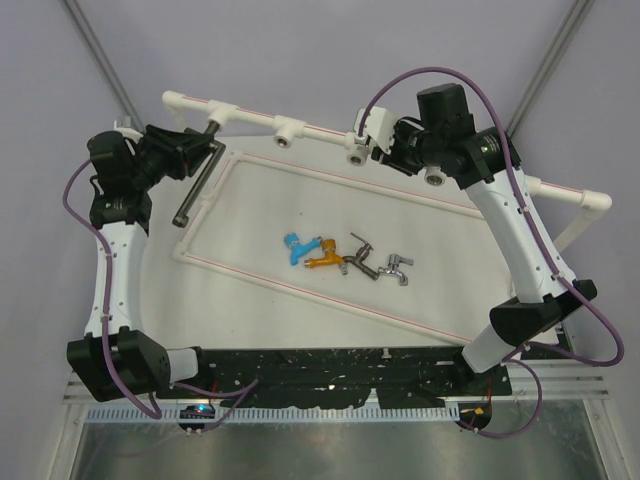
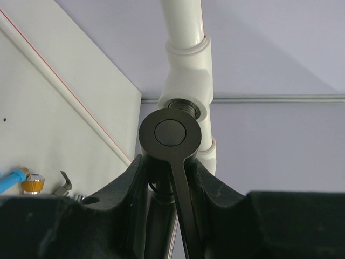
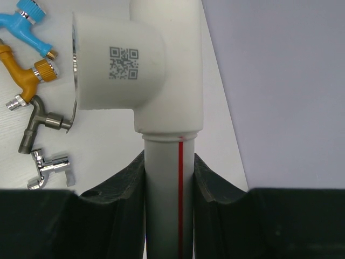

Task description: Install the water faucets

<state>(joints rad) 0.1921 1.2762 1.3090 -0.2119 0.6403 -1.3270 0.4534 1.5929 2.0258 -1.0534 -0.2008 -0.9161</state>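
Top external view: the left gripper (image 1: 185, 152) sits at the far left corner of the table (image 1: 160, 300), closed on the larger dark-grey faucet (image 1: 196, 186). The faucet's long straight arm slants down over the left edge of the white mat (image 1: 300, 200), and its stem reaches up to the leftmost fitting of the white pipe frame (image 1: 250, 116) that runs along the table's far edge. In the left wrist view both fingers (image 2: 126, 189) press against the faucet's body (image 2: 170, 135). Its round dark head sits directly in front of a threaded socket (image 2: 183, 104) in a white tee; whether the thread has engaged cannot be told. The right gripper (image 1: 385, 140) is further right along the far edge, with its jaws closed around the pipe itself. The right wrist view shows its fingers (image 3: 210, 178) hugging a straight length of pipe (image 3: 164, 183) marked with a thin red stripe, just below a tee bearing a printed square code (image 3: 124, 63). The four small faucets lie loose near the middle of the mat, well apart from both grippers. They form a row from left to right: the blue faucet (image 1: 293, 247), the orange faucet (image 1: 322, 256), the dark metal faucet (image 1: 358, 256) and the chrome faucet (image 1: 396, 268). The first three lie bunched close together, touching or nearly so, and the chrome one lies just beside them with a small gap.
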